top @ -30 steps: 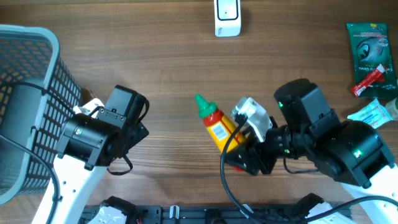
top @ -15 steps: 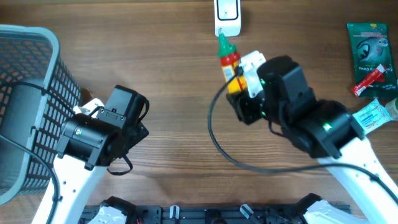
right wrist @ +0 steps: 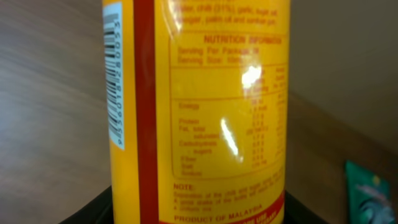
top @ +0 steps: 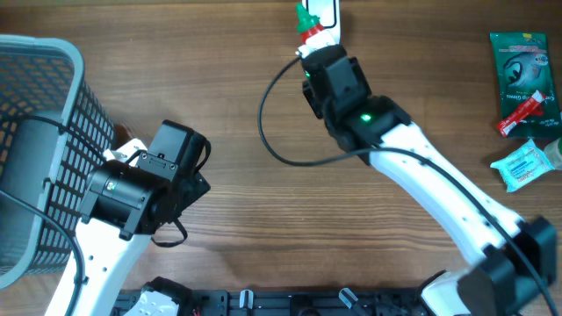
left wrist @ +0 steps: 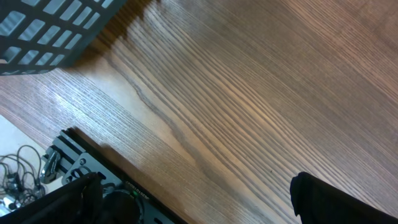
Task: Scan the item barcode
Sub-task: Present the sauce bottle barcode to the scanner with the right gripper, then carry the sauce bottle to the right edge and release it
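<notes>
Item: sauce bottle (top: 306, 23), clamped in my right claw (top: 320, 54) at top centre of the overhead view, long axis pointing cap-first at the white scanner (top: 328, 10) just beyond; left claw (top: 180, 149) wide, empty, lower left.

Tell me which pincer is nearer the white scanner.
Right. The right pincer holds the sauce bottle up at the scanner; the left pincer sits open near the basket.
</notes>
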Motion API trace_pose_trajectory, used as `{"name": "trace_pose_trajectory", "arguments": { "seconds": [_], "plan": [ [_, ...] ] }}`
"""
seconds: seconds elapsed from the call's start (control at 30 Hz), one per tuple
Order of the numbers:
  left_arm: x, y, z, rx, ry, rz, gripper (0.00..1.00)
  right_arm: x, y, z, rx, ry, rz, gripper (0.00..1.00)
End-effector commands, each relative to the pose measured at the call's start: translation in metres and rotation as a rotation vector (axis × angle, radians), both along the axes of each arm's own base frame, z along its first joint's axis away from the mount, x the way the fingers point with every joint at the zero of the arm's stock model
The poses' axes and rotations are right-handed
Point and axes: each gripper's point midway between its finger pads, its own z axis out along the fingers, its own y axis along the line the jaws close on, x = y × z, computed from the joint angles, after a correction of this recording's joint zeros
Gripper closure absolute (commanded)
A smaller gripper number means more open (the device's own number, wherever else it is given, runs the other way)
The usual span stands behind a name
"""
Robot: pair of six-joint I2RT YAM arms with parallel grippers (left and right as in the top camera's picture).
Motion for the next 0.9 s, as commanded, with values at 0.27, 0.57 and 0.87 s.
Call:
{"name": "trace_pose_trajectory", "arguments": {
  "seconds": [0.27,0.57,0.87],
  "plan": [
    [0.001,0.003,0.003,0.016,-0.016,-0.008,0.0,0.11,-0.022,-0.035,-0.273,-0.199,0.049,0.58],
    [0.001,0.003,0.003,0.016,-0.015,-0.008,0.0,0.194,-0.053,-0.081,-0.453,-0.198,-0.053,0.59],
    [0.001,0.003,0.003,0.016,-0.015,-0.008,0.0,0.208,-0.065,-0.082,-0.537,-0.219,-0.076,0.59]
  ]
}}
